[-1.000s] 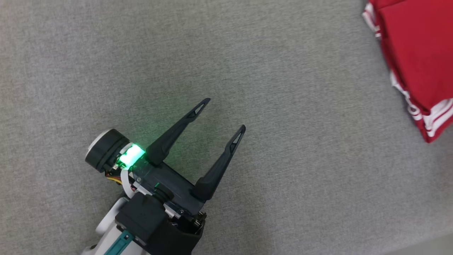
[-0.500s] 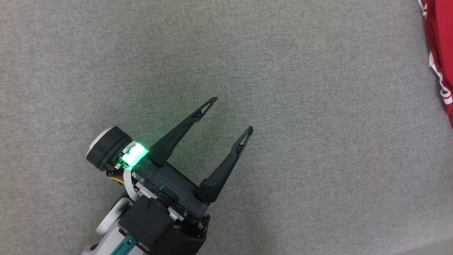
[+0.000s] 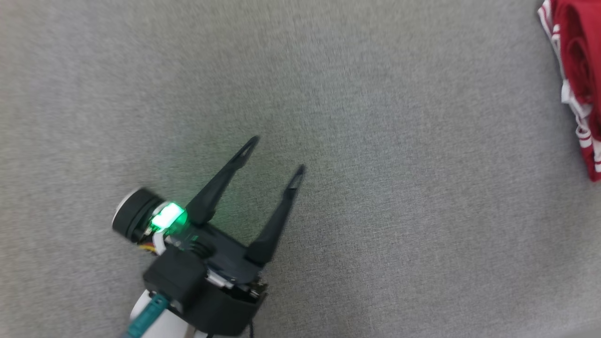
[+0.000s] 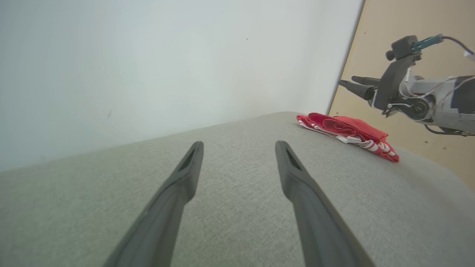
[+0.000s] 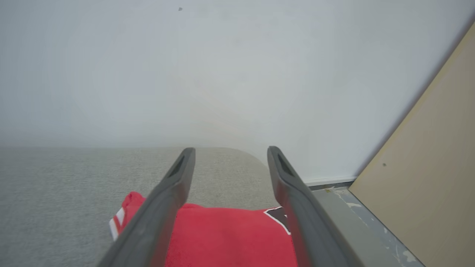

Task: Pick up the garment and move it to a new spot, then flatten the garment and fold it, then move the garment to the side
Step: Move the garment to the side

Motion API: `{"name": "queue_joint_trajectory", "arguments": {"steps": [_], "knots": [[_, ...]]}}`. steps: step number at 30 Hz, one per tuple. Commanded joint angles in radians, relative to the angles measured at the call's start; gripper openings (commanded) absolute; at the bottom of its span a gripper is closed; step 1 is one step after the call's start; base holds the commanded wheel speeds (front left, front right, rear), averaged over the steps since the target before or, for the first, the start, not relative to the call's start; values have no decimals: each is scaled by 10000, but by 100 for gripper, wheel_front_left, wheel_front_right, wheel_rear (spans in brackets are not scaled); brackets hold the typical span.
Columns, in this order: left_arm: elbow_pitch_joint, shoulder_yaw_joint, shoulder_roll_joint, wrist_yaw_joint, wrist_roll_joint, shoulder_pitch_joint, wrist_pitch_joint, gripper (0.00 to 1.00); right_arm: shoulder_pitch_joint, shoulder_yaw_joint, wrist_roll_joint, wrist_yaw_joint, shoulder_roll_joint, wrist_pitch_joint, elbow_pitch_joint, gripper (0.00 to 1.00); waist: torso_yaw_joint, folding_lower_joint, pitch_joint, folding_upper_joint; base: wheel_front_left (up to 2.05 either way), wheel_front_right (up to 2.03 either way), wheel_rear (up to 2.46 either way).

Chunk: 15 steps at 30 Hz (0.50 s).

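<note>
garment: red w/ white stripes, looks folded. Lies flat on grey surface, near its R end, close to edge.
L grip: jaws wide apart, empty. Hovers over bare surface, fingers aimed fwd-right.
R grip: fingers spread wide, nothing btwn them. In L wrist view it hangs above garment, not touching.
direction: garment well apart from L grip, off to its fwd-right; just below R grip.
long axis: in head view runs near-far along R edge, approx. across L grip's reach line.
nearer arm: R, clearly.
stage (est.): fold + shift to side look done. Any last nudge would go to R arm, coming down from above.
</note>
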Motion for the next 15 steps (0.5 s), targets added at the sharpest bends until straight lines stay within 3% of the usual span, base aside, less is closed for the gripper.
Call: {"name": "queue_joint_trajectory", "arguments": {"steps": [1, 5, 9, 15], "knots": [[442, 197, -94, 151, -356, 356, -133, 100, 534, 545, 385, -9, 113, -44, -195, 100, 260, 1, -902, -1, 0, 0, 0], [1370, 600, -254, 400, -969, 827, -273, 100, 1353, 2197, 1202, -7, 78, -44, -454, 100, 565, 1, -1690, -1, 0, 0, 0], [1954, 934, -391, 615, -1429, 1169, -368, 100, 1809, 2954, 1717, -9, 71, -44, -664, 100, 789, 1, -2235, -1, 0, 0, 0], [2763, 1616, -555, 1146, -1972, 1845, -481, 100, 2785, 3823, 2346, -7, 648, -42, -1296, 100, 1047, 1, -3296, -1, 0, 0, 0]]}}
